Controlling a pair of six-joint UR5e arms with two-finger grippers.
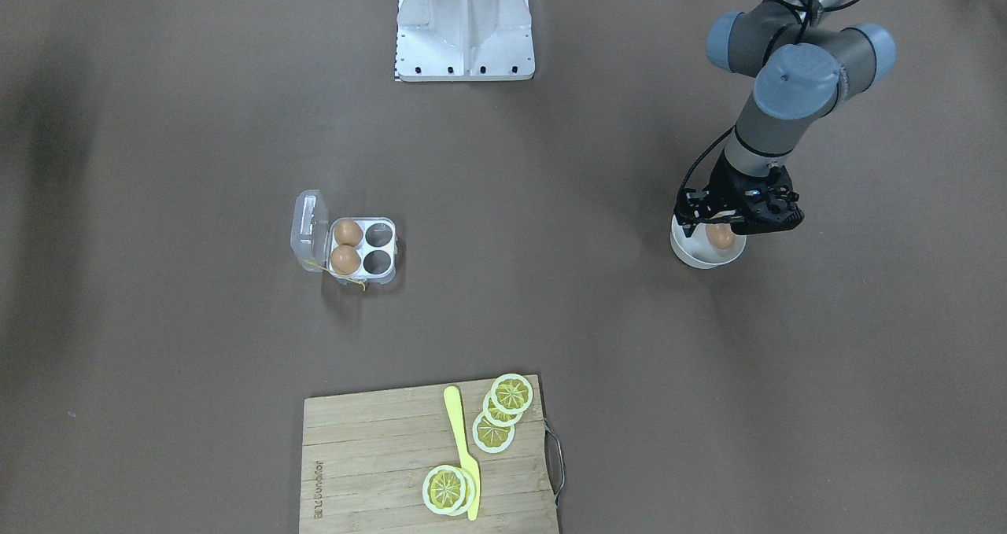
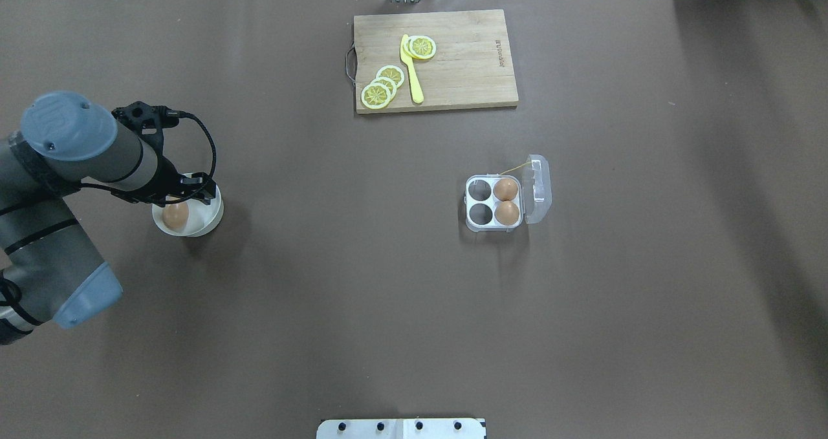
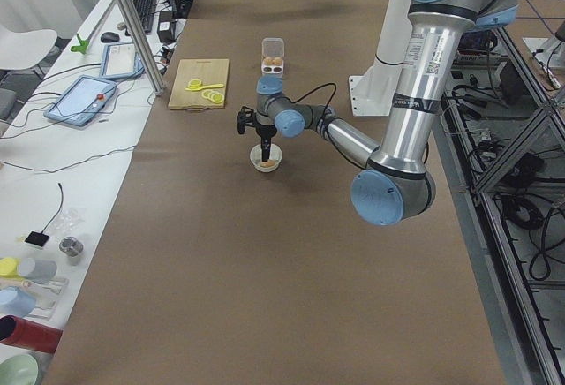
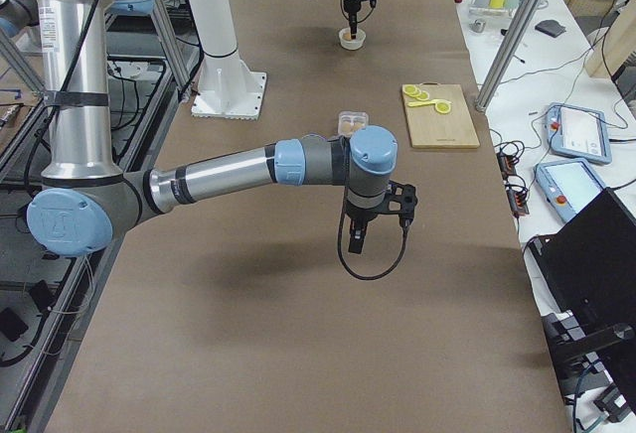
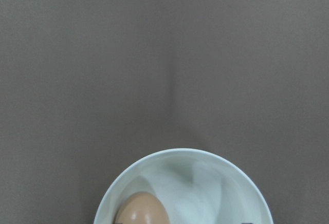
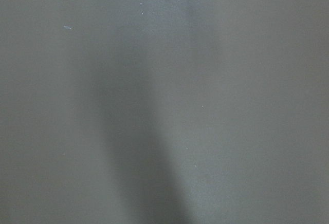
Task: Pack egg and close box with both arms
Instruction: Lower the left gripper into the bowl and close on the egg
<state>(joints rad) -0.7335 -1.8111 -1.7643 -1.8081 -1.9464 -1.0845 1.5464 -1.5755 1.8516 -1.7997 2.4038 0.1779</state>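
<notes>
From the operators' side, the left claw [image 1: 735, 221] hangs low over a white bowl [image 1: 692, 257], and the egg [image 1: 720, 237] lies in that bowl right under it, not gripped. Well apart on the brown table [image 1: 551, 164] stands the box [image 1: 362, 246] with its lid [image 1: 309, 227] swung open; two other eggs [image 1: 346, 233] fill the cells next to the lid, and the other two cells are bare. A cutting board [image 1: 370, 455] at the near edge carries lemon slices [image 1: 511, 393] and a yellow knife [image 1: 460, 440]. From behind the robot, the left arm [image 2: 77, 148] reaches in from the side, the claw's fingers sit over the bowl's far rim, and the egg shows on the bowl's side toward the arm; a thin yellow string [image 2: 514, 169] trails from the box. From the table's left end, the claw points straight down into the bowl. From the right end, the right arm [image 4: 229, 173] stretches out level and the right claw [image 4: 355, 242] points down above bare table; whether it is open or closed I cannot tell. The left wrist camera shows the egg at the bowl's left side with dark fingertips seemingly spread wide at either side. The right wrist camera shows only table
</notes>
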